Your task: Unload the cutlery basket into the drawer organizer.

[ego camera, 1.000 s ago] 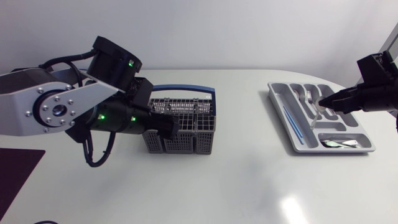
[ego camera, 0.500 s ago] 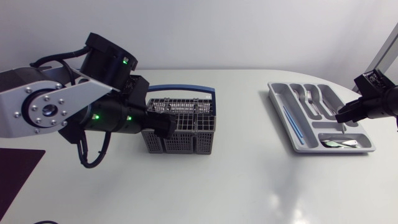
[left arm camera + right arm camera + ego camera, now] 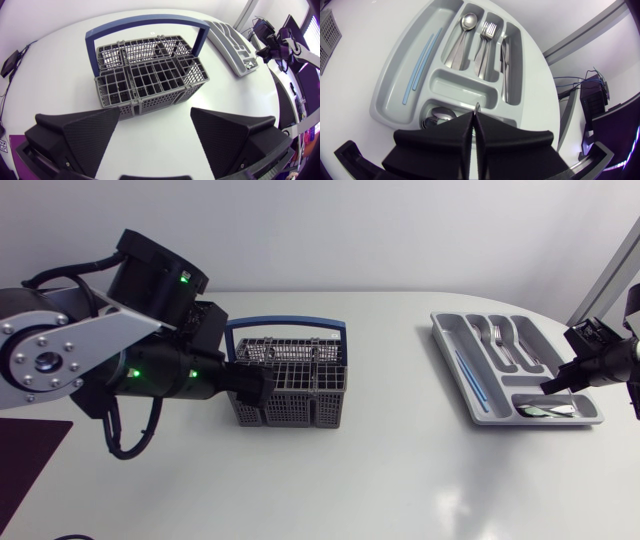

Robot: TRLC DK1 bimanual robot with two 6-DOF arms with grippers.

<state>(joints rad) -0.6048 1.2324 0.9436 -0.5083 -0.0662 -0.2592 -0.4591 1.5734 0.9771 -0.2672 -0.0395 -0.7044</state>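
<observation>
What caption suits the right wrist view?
Shut right gripper over the drawer organizer, sorted with spoons, forks, knives and blue straws.

Grey, blue-handled basket [image 3: 290, 406] stands upright, well apart from the grey organizer [image 3: 447, 340] holding cutlery [image 3: 504, 345].

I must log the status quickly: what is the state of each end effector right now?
Left end effector: open, holding nothing; the cutlery basket is ahead of it.
Right end effector: closed, empty, over the drawer organizer.
</observation>
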